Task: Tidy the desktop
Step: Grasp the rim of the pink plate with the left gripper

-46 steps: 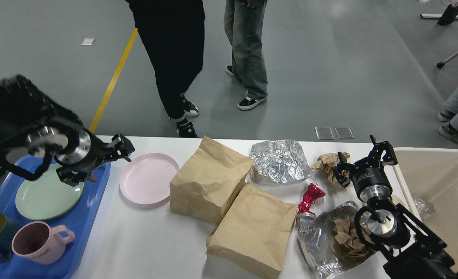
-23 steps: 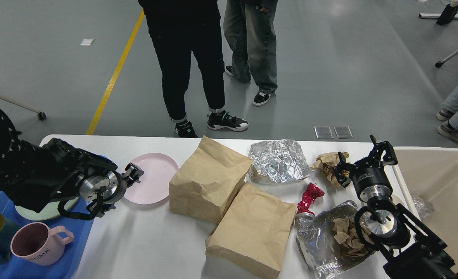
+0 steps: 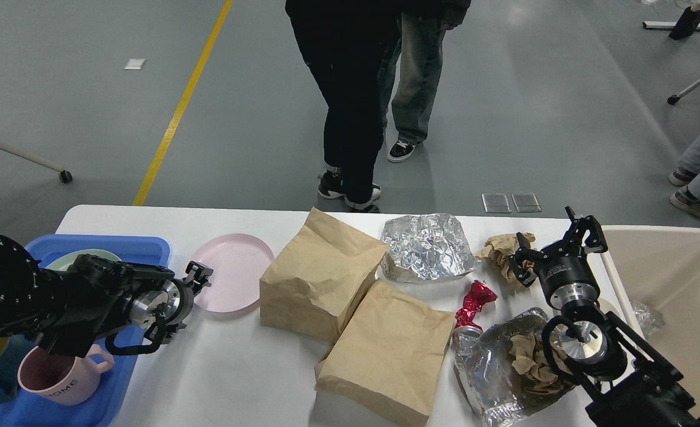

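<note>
Reaching in low from the left, the left gripper sat at the near rim of the pink plate; its fingers were open. The right gripper hovered with fingers spread, empty, beside crumpled brown paper. The white bench spanned the view, carrying two brown paper bags, crumpled foil and a red wrapper, with a blue tray at left and a beige bin at right.
</note>
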Motion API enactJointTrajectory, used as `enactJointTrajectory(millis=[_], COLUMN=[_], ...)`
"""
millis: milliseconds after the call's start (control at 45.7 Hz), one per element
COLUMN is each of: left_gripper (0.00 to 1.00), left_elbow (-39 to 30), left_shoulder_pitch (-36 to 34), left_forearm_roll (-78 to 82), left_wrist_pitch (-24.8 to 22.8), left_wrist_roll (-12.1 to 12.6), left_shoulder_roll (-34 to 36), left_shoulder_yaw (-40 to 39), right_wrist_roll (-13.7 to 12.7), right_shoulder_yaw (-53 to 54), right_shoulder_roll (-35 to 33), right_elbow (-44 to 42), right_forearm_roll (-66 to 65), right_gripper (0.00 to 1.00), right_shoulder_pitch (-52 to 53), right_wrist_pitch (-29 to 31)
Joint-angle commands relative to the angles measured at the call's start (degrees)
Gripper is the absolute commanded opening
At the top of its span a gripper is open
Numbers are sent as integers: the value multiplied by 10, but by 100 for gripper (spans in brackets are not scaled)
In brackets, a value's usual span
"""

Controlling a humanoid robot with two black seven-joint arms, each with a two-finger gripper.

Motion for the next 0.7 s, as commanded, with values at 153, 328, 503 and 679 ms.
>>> enactJointTrajectory(millis=[153,328,503,679], left_gripper=[71,61,47,28], left_elbow=[4,6,14,15], left_shoulder_pitch=[4,15,25,26], left_forearm_roll=[0,0,0,-2], left_wrist_pitch=[0,0,-20,-46], left_wrist_roll=[-1,-8,-11,-11], left_shoulder_roll=[-3,-6,-6,-1], left_shoulder_yaw=[-10,-22,-31,-31], right_wrist_roll=[0,0,0,0], right_shoulder_yaw=[0,0,0,0], right_shoulder_roll=[0,0,0,0], right_elbow=[0,0,0,0], right_forearm_roll=[0,0,0,0], right_gripper=[100,100,100,100], right_shoulder_pitch=[0,0,0,0], right_wrist_pitch=[0,0,0,0])
